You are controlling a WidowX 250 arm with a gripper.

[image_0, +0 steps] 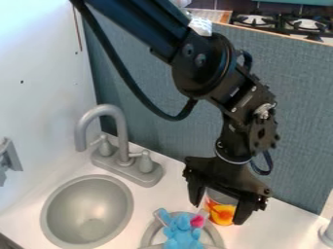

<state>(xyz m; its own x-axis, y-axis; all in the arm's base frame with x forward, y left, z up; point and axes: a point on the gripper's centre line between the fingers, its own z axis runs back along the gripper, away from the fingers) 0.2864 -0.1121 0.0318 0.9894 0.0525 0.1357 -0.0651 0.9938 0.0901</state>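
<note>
The gripper (pixel 218 213) hangs low over the counter at the lower right, its fingers spread and pointing down. An orange, yellow and red can (pixel 222 212) with a grey top stands between the two fingers, partly hidden by the gripper; whether the fingers touch it is hard to see. Just to the left and in front, a blue soft toy (pixel 182 232) with a pink part lies on a round metal pan or burner (pixel 152 235) at the bottom edge.
A grey round sink (pixel 88 211) is set in the white counter (pixel 167 193) at the left, with a grey faucet (pixel 120 136) behind it. A blue-grey panel (pixel 156 131) rises behind the counter. A grey object (pixel 327 233) stands at the right edge.
</note>
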